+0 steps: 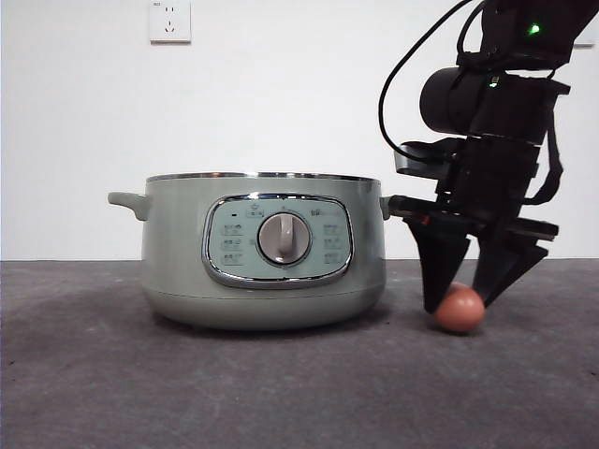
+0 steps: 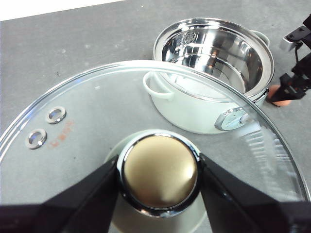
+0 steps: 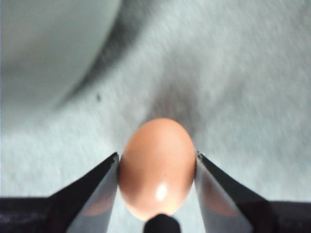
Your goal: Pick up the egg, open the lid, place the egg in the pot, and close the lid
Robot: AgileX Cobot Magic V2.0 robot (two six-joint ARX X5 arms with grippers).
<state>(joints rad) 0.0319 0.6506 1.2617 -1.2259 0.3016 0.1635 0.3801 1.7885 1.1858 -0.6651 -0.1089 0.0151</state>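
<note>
The pale green pot stands on the grey table with no lid on it; the left wrist view shows its empty steel inside. The brown-orange egg lies on the table just right of the pot. My right gripper reaches down over the egg, and its jaws press on both sides of the egg. My left gripper is shut on the knob of the glass lid and holds it up, off to one side of the pot. The lid is out of the front view.
A white wall with a socket stands behind the table. The right arm's black cable loops above the pot's right handle. The right gripper also shows in the left wrist view.
</note>
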